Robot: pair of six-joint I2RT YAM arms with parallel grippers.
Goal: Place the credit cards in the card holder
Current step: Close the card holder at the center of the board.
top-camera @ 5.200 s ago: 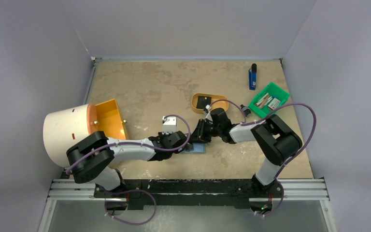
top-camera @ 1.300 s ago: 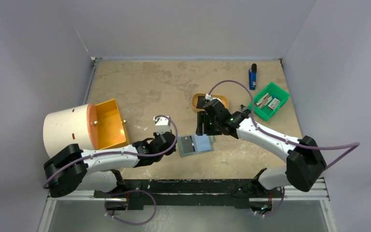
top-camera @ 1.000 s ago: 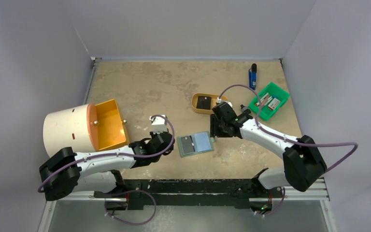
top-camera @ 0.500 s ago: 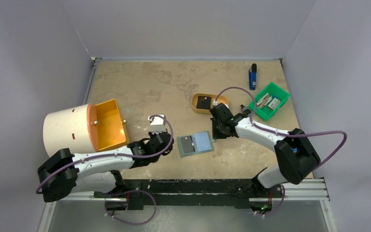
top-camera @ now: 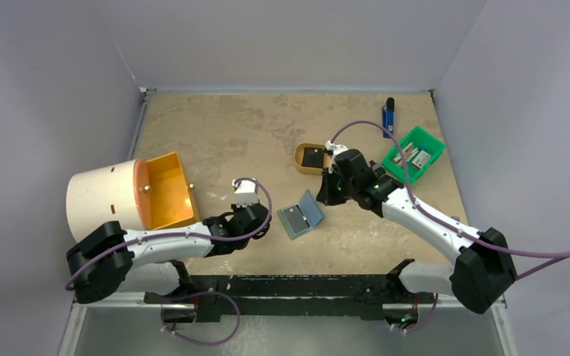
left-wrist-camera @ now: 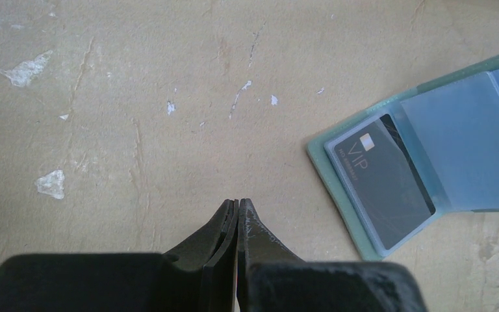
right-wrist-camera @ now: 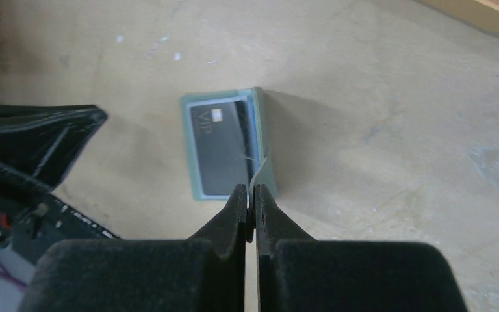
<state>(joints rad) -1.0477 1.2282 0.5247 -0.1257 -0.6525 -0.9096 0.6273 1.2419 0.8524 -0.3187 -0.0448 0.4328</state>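
The sage-green card holder point(top-camera: 302, 216) lies open mid-table, its right half tilted up. A dark credit card point(right-wrist-camera: 218, 147) marked VIP sits in its left clear pocket, and shows too in the left wrist view as the card point(left-wrist-camera: 382, 182) inside the holder point(left-wrist-camera: 338, 189). My right gripper point(top-camera: 326, 195) is shut on the edge of the raised flap point(right-wrist-camera: 264, 133), the thin edge pinched between its tips point(right-wrist-camera: 252, 195). My left gripper point(left-wrist-camera: 237, 205) is shut and empty, resting just left of the holder, as the top view of the left gripper point(top-camera: 266, 226) also shows.
A tan oval tray point(top-camera: 301, 165) with a small black square item point(top-camera: 312, 157) sits behind the right gripper. A green bin point(top-camera: 430, 141) with small items and a blue object point(top-camera: 388, 119) stand at the back right. A white cylinder with an orange drawer point(top-camera: 165, 190) stands at the left.
My right gripper has shut on the holder's right edge and lifted it, so that half now tilts up and the holder has turned slightly. The left arm has barely moved.
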